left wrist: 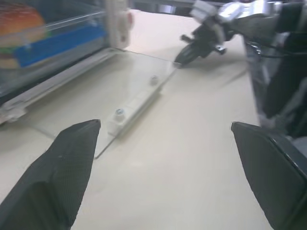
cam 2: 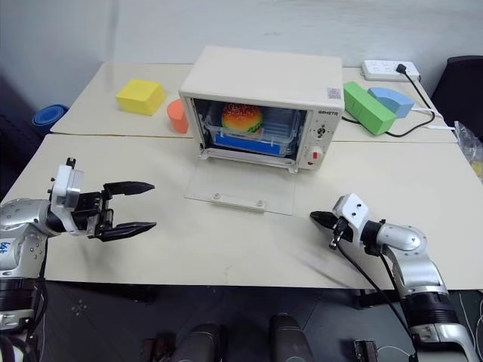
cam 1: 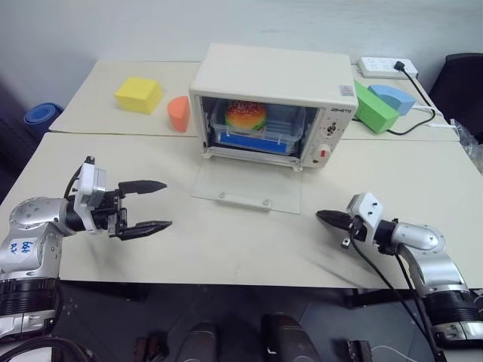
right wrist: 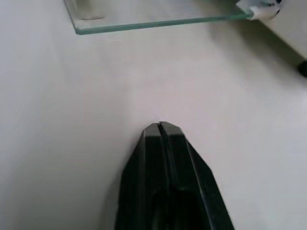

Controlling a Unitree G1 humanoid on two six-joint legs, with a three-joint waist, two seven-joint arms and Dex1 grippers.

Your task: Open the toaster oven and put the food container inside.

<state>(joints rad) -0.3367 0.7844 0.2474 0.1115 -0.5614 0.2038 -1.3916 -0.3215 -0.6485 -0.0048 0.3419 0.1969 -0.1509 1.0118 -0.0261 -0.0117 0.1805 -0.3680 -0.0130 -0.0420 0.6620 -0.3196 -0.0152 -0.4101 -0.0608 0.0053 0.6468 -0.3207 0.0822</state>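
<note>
Two pale tables [cam 1: 226,249] stand pushed together. On them sits the toaster oven [cam 1: 272,102] with its glass door [cam 1: 245,187] lying flat and open. The food container [cam 1: 256,127] with the toy burger rests inside the oven. The left gripper [cam 1: 155,206] hangs near the left side, fingers wide apart and holding nothing. The right gripper [cam 1: 323,216] is near the right side, fingers pressed together, empty.

Two cream tables [cam 1: 226,249] are butted together. The toaster oven [cam 1: 272,83] is set across the seam, its glass door [cam 1: 245,187] lowered flat. Behind lie a yellow block [cam 1: 138,94], orange piece [cam 1: 179,113], green block [cam 1: 373,108], blue piece [cam 1: 396,96] and power strip [cam 1: 386,67]
</note>
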